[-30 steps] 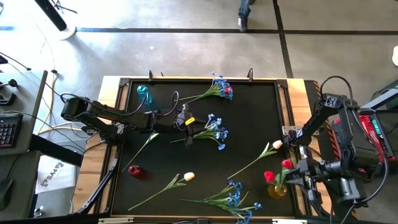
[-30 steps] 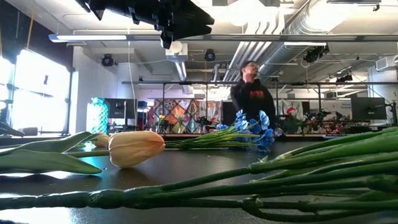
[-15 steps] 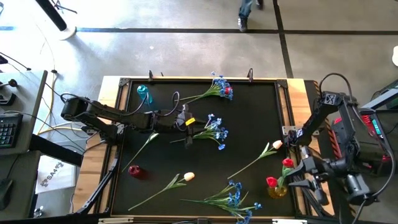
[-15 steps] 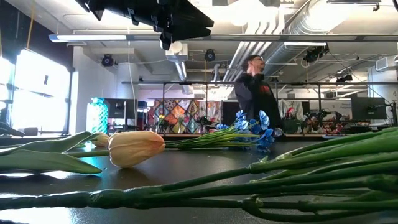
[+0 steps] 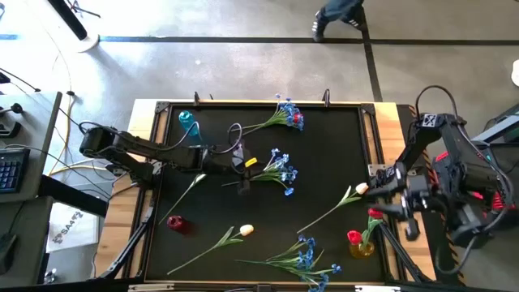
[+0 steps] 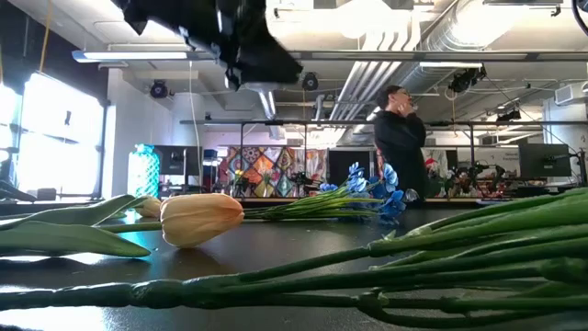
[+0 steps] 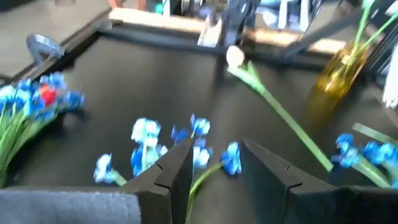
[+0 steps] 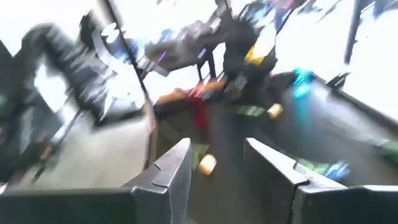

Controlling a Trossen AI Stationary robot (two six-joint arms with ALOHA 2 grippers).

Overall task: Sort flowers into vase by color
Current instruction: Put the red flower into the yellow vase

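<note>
My left gripper [image 5: 243, 168] [image 7: 214, 171] is open above the middle of the table, over the stem of a blue spray [image 5: 280, 171] [image 7: 149, 146] that lies flat; the green stem [image 7: 198, 185] shows between the two fingers, and I cannot tell whether they touch it. My right gripper [image 5: 379, 197] [image 8: 214, 168] is open and holds nothing. It hovers at the table's right edge beside a cream tulip [image 5: 361, 188], on the far side of the yellow vase [image 5: 361, 248]. Two red tulips [image 5: 353, 237] stand in that vase.
A teal vase [image 5: 188, 120] stands at the far left and a red vase [image 5: 174, 222] at the near left. Lying flat are a second cream tulip [image 5: 246, 230] [image 6: 200, 219], blue sprays [image 5: 308, 259] by the near edge and a blue spray [image 5: 285, 113] at the far edge. A person [image 6: 400, 138] walks behind.
My right gripper has drawn back from the yellow vase, risen and swung toward the far edge, turning as it went; the two red tulips stay in the vase. My left gripper has shifted slightly over the blue spray. The person behind the table has walked to the right.
</note>
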